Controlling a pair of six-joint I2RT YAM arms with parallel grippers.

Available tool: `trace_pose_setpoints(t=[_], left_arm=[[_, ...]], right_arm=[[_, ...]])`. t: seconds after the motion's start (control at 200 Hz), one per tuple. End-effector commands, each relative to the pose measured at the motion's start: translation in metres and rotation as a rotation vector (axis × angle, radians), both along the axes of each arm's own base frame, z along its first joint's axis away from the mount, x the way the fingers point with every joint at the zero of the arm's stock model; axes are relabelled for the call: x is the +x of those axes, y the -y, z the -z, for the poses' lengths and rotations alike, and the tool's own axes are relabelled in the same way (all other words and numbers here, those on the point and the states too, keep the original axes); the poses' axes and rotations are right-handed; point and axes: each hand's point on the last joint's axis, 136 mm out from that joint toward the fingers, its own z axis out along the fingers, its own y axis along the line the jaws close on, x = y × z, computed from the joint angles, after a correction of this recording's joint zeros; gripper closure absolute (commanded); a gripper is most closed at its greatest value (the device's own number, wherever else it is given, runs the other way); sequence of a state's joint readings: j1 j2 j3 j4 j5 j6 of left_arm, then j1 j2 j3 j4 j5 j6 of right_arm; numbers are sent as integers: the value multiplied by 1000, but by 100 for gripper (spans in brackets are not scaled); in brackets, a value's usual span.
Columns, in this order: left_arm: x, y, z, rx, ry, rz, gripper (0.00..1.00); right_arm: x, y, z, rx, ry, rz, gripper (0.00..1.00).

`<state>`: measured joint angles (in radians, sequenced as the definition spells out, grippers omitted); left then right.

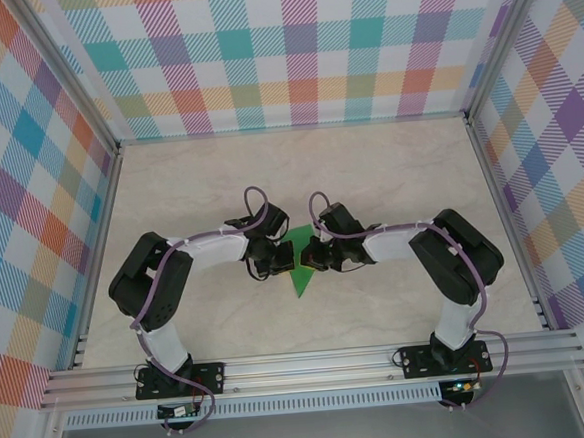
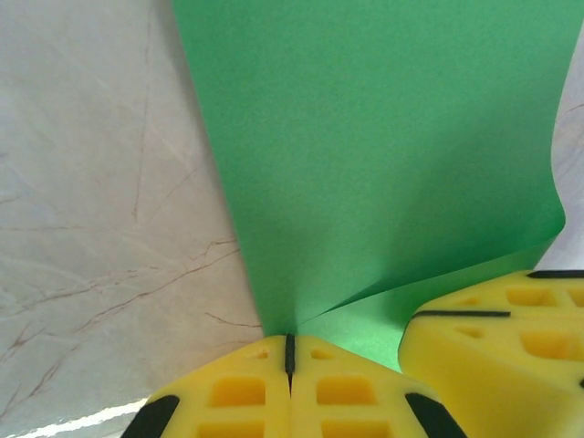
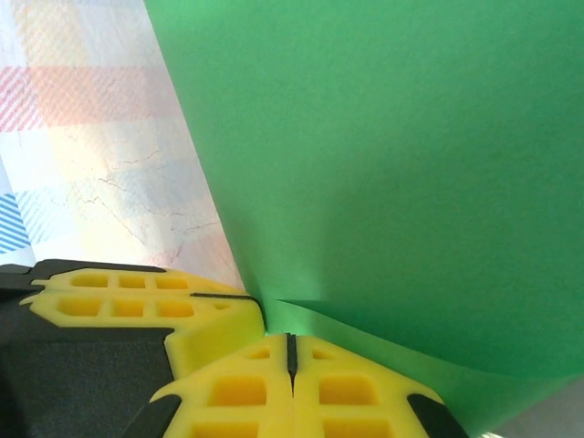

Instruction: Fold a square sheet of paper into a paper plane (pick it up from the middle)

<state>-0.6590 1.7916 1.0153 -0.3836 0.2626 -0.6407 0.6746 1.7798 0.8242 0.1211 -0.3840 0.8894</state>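
The square sheet of paper (image 1: 300,277) is bright green and folded, and from above it shows as a triangle pointing toward the near edge. Whether it has the form of a paper plane I cannot tell. It is held between both grippers above the table's middle. My left gripper (image 1: 272,263) is shut on the paper's edge (image 2: 365,164), with its yellow fingertips (image 2: 237,388) pressed together. My right gripper (image 1: 311,258) is shut on the same paper (image 3: 392,155), right beside the left one. Two layers of paper spread out from each pinch. The right gripper's fingers (image 2: 502,333) nearly touch the left one's.
The tabletop (image 1: 299,168) is pale marble-patterned, with checked walls (image 1: 280,49) on three sides. An aluminium rail (image 1: 312,363) runs along the near edge and carries both arm bases. The elbows stick out toward the left and right sides.
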Motion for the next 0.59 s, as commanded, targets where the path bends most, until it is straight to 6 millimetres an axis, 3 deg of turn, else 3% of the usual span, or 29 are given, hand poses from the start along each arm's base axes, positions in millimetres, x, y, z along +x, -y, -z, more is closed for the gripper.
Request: trace_pose_setpoints(t=[0.0,0.28,0.43,0.59], left_arm=[[-43,-67,54,332,-150,6,100],[-48,-79,63,390,-156,15,100],[-55,-87,73,427,-185,20,100],[-53,-90,70,443,-175,18,100]], right_arm=[[-2,6,15,-15,-4,-19,98],[8,31,32,-90,-35,49,98],[19,45,32,-100,-30,82,97],[35,62,28,-108,-20,122,98]])
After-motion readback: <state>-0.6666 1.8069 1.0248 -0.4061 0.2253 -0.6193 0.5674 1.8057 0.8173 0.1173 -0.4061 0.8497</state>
